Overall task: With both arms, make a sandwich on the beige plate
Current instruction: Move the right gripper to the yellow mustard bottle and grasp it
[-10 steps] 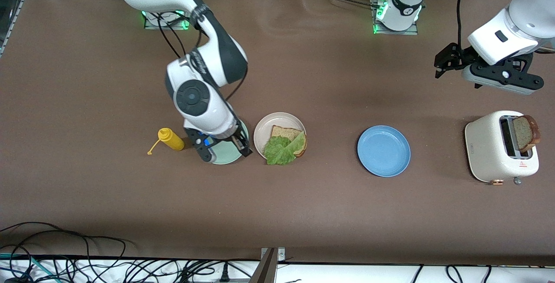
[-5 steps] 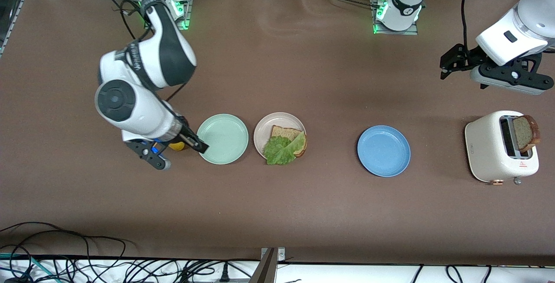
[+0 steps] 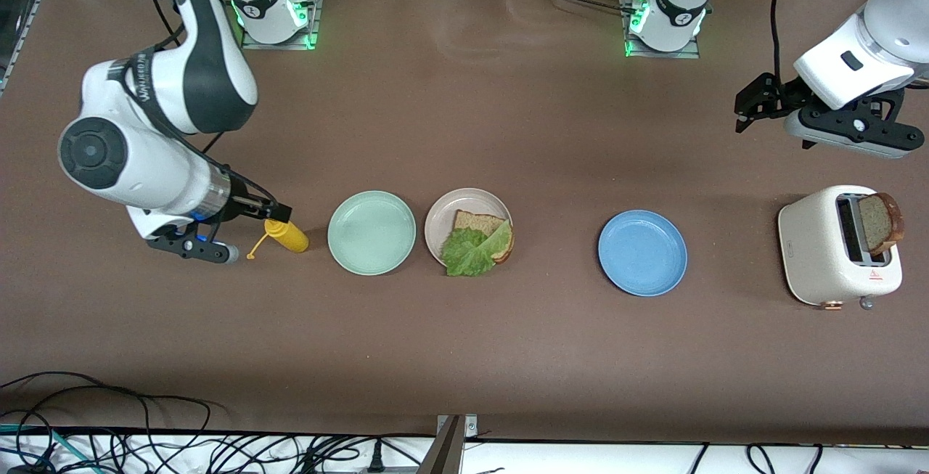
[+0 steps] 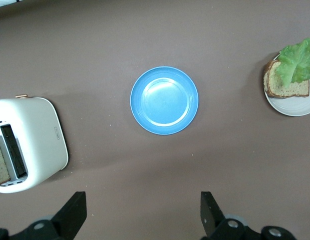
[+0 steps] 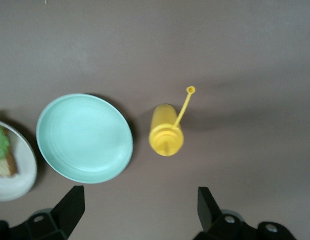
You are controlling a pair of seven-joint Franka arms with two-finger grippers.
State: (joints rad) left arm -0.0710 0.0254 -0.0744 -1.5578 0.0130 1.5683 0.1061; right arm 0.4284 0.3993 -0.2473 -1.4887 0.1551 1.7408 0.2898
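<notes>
- Both grippers are up in the air with nothing in them, as far as I can see from my screens.
- Right gripper [image 3: 268, 207] hangs over the table at the right arm's end, just above the yellow squeeze bottle [image 3: 287, 234]; its fingers [image 5: 69, 205] stand spread wide and bare in the right wrist view.
- From that wrist camera I see the bottle standing upright beside the mint-green plate [image 5: 83, 138], its tethered cap trailing off on a thin strap.
- Left gripper [image 3: 753, 100] hovers over bare table at the left arm's end, near the toaster [image 3: 838, 244] but not above it; its fingers [image 4: 73, 212] are also released and wide apart.
- I see the beige plate [image 3: 444, 213] on the table between the mint-green plate and the blue plate [image 3: 642, 252], just beside the green one and well apart from the blue one.
- On the beige plate I see one slice of brown bread [image 3: 475, 222] with a lettuce leaf [image 3: 470, 255] lying over it; the leaf hangs past the plate's rim on the side nearer the front camera.
- No top slice is on the lettuce, so the sandwich is only half built.
- A second slice of bread [image 3: 882, 222] sticks up out of one toaster slot, leaning toward the toaster's outer edge.
- The blue and mint-green plates carry nothing.
</notes>
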